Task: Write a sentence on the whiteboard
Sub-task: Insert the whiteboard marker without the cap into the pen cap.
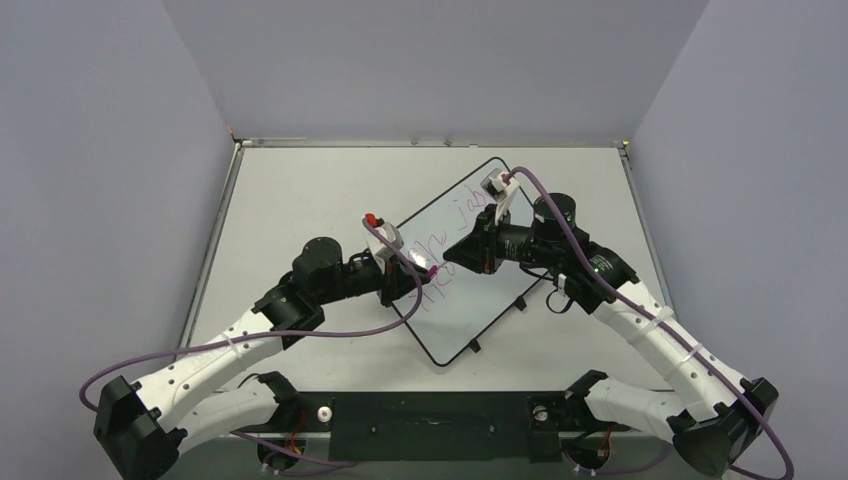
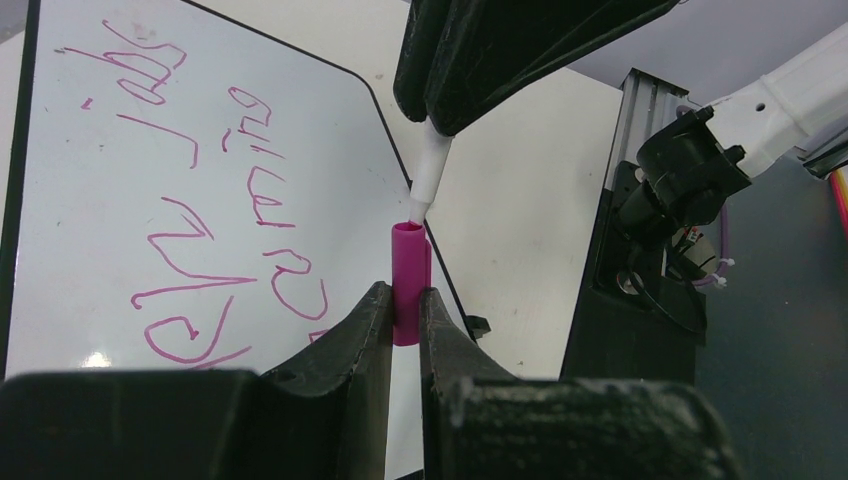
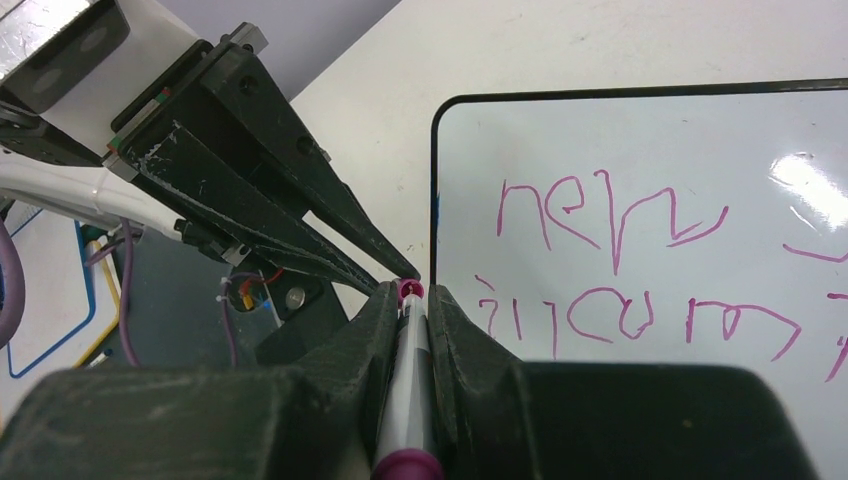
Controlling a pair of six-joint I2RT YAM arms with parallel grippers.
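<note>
Black fingers of the left gripper (image 2: 402, 308) fill the bottom of the left wrist view, drawn in narrow and pinching a pink cap (image 2: 410, 262) that stands upright between them. From 12 o'clock the right gripper (image 2: 436, 122) comes down, clamped on a white marker pen (image 2: 431, 172). The pen's thin end meets the cap's mouth, and it seems to sit just inside, though the angle does not settle that.

Seen from the right wrist, the right gripper (image 3: 411, 303) holds the marker pen (image 3: 407, 385) along the gap between its fingers. The left gripper (image 3: 405, 272) reaches in from 10 o'clock, its tips touching the pink end.

The whiteboard (image 2: 322, 128) lies flat on the table (image 1: 300, 190). It is turned diagonally in the top view, its long axis running from 1 to 7 o'clock (image 1: 482, 302). Both grippers meet over its surface, a little left of the middle, the left (image 1: 424, 272) arriving from 8 o'clock and the right (image 1: 452, 252) from 3 o'clock.

The sentence (image 2: 200, 287) is pink handwriting in two lines on the board. It lies at 9 to 10 o'clock of the left jaws, apart from them. From the right wrist the sentence (image 3: 612, 238) sits at 2 o'clock of the jaws on the whiteboard (image 3: 620, 140), whose black frame passes just beside the cap. In the top view the sentence (image 1: 463, 213) runs along the board, partly hidden under the grippers.
</note>
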